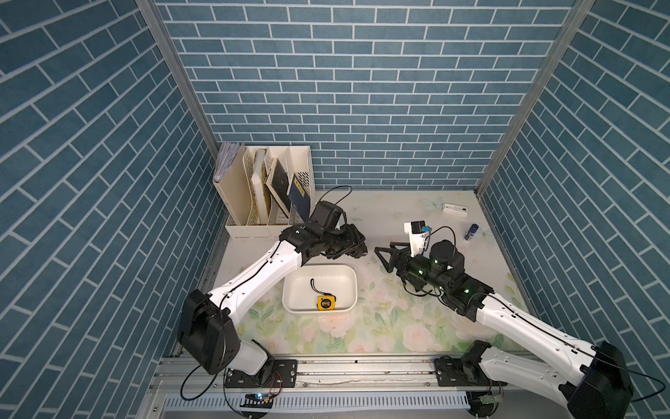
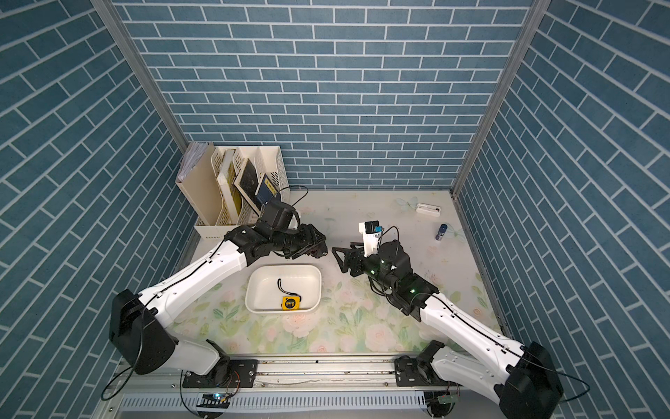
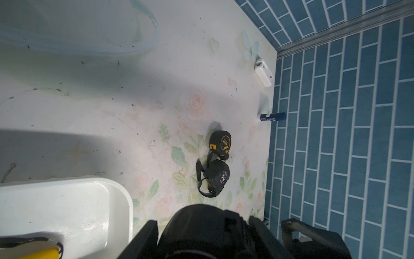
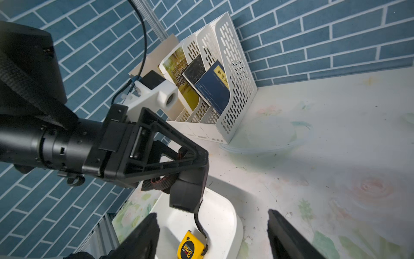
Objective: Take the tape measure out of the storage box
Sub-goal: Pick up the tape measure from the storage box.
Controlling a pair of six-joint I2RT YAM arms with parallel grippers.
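Beside far rim of storage box (image 1: 319,267) | left hand (image 1: 353,246) clamped on black tape measure (image 4: 187,192), right hand (image 1: 383,259) open (empty) | risk of falling back inside on too early release

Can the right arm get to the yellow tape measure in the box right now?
Probably yes. The storage box is open-topped, the yellow tape measure lies uncovered near its front wall, the right gripper has open jaws, and the left gripper hangs by the far rim.

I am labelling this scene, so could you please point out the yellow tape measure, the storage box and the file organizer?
yellow tape measure (image 1: 325,302): in a top view, its face.
storage box (image 1: 337,284): in a top view, bare floor.
file organizer (image 1: 250,229): in a top view, front wall.
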